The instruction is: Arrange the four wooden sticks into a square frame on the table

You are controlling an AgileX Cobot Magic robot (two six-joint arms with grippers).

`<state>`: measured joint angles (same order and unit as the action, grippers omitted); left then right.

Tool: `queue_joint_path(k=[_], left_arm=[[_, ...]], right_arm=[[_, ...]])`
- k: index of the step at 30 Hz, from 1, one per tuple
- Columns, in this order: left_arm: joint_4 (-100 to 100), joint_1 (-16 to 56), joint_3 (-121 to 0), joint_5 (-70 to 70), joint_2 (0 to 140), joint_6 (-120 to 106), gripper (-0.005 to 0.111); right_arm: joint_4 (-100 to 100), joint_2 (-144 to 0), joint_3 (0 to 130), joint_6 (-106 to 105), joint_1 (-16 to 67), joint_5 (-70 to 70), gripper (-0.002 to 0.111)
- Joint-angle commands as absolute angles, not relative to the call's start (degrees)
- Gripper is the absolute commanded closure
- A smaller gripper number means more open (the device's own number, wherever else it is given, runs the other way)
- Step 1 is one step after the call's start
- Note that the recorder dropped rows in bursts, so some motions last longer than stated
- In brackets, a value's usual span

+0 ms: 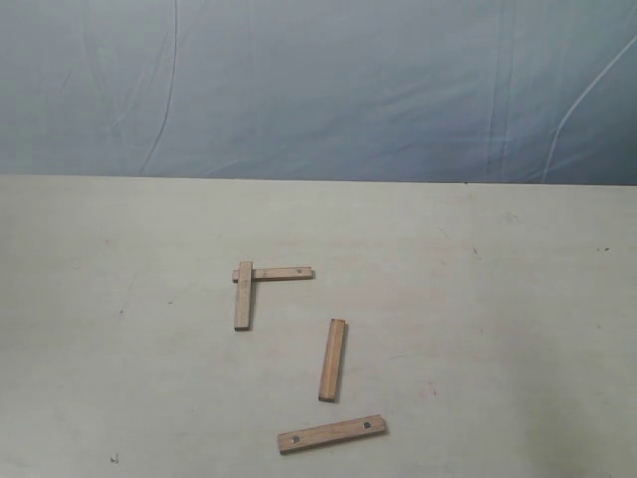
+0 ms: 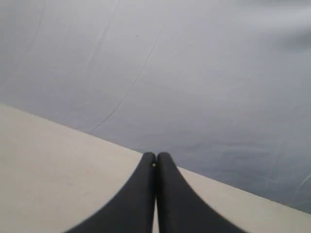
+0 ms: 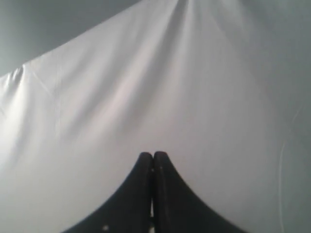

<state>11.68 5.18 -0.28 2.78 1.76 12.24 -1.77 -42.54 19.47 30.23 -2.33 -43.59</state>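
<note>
Four wooden sticks lie on the table in the exterior view. A plain stick lies lengthwise, its far end overlapping a holed stick that runs crosswise, making an L. Another plain stick lies apart, right of these. A second holed stick lies crosswise near the front edge. No closed square stands. Neither arm shows in the exterior view. My left gripper is shut and empty, over the table edge. My right gripper is shut and empty, facing only cloth.
A blue-grey wrinkled cloth backdrop hangs behind the table's far edge. The same cloth fills the upper part of the left wrist view, and pale cloth fills the right wrist view.
</note>
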Motion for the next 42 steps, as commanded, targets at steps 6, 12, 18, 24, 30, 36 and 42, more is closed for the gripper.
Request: queue_joint_path(k=[6, 12, 18, 24, 30, 36, 42], left_arm=[[11.98, 3.91, 0.00, -6.81, 1.38, 11.54, 0.107], [11.98, 3.91, 0.00, -6.42, 1.38, 11.54, 0.107], [11.98, 3.91, 0.00, -6.42, 1.38, 11.54, 0.107], [11.98, 3.91, 0.00, -6.42, 1.38, 11.54, 0.107], [11.98, 4.82, 0.00, -6.43, 1.38, 11.54, 0.107], [11.98, 5.28, 0.00, -6.43, 1.38, 11.54, 0.107], [11.98, 5.28, 0.00, -6.43, 1.38, 11.54, 0.107]], right_arm=[[-46.30, -75.85, 46.62, 56.94, 3.97, -6.98, 0.109], [-42.70, -90.82, 62.46, 43.57, 18.13, 26.77, 0.109], [-0.52, -105.02, 79.60, 7.53, 23.12, 51.01, 0.078], [6.72, -111.40, 81.66, 12.93, 31.13, 48.97, 0.058], [1.69, -117.20, 83.86, 25.64, 37.36, 46.31, 0.058], [-1.66, -122.97, 88.00, 32.69, 40.77, 47.73, 0.058], [-2.67, -126.72, 90.00, 35.97, 41.74, 49.29, 0.058]])
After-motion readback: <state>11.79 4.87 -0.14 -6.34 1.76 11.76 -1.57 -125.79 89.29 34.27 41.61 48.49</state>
